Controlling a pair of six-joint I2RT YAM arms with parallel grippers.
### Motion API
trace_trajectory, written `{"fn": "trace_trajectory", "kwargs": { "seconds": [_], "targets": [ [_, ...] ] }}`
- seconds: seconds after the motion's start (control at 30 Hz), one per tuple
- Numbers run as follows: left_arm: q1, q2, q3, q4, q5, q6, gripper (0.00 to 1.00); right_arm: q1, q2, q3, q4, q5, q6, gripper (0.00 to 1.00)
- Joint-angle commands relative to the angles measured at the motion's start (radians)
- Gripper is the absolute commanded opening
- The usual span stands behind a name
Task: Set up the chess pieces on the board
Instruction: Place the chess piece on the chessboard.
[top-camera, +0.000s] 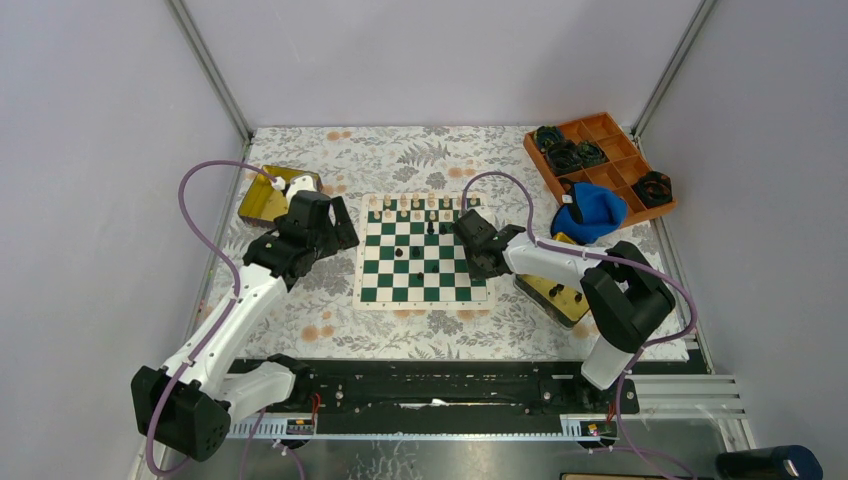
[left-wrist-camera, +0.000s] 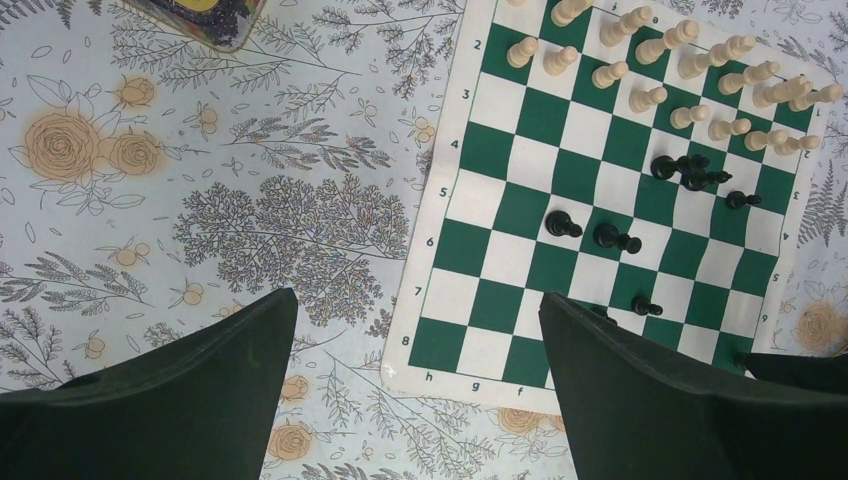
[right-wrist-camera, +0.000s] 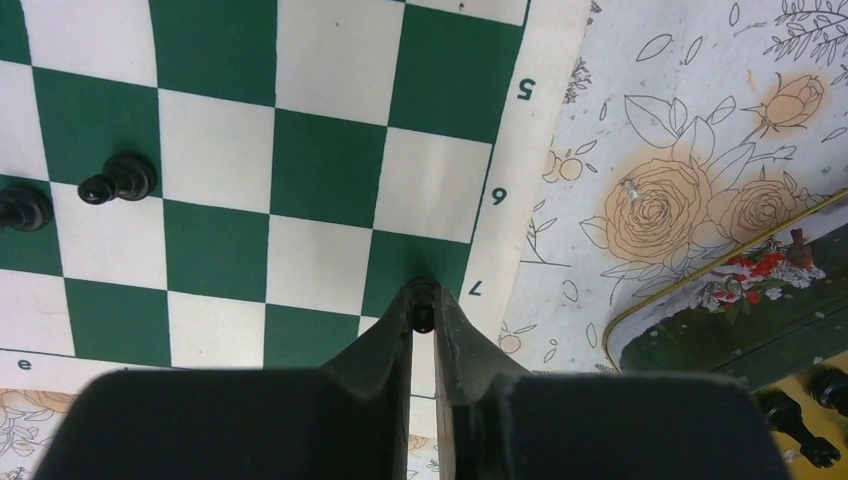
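Right pincer (right-wrist-camera: 425, 298) pinches a small black chess piece (right-wrist-camera: 423, 318) over the board (left-wrist-camera: 520, 215); left pincer (left-wrist-camera: 415, 296) gapes wide, holding nothing.
The piece's rounded head pokes out between matte black wedge tips, above a green square at the board's right edge, by the printed 7. The flat green-and-white checkered mat carries turned cream pieces (left-wrist-camera: 690, 70) in two rows along its far side and glossy black pieces (left-wrist-camera: 563, 224) scattered mid-board. The open pincer hangs over the floral-printed table (left-wrist-camera: 280, 220) at the board's left edge.

Shiny metal tin (top-camera: 258, 203), matt board (top-camera: 440, 285)
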Motion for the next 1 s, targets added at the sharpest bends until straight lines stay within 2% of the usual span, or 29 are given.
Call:
{"fn": "trace_trajectory", "kwargs": {
  "seconds": [0.0,0.53,0.67,0.97],
  "targets": [
    [0.006,-0.009,-0.009,0.023,0.007,-0.002,0.99,0.010,-0.015,0.001,0.029,0.021,0.014,0.00],
    [0.006,0.008,-0.015,0.031,0.005,-0.010,0.99,0.009,0.011,-0.004,0.046,0.003,0.005,0.05],
    [0.006,0.010,-0.022,0.034,0.007,-0.013,0.99,0.009,0.017,-0.007,0.048,0.000,0.005,0.11],
    [0.006,0.010,-0.029,0.038,0.010,-0.014,0.99,0.010,0.011,-0.011,0.049,-0.002,0.004,0.32]
  ]
}}
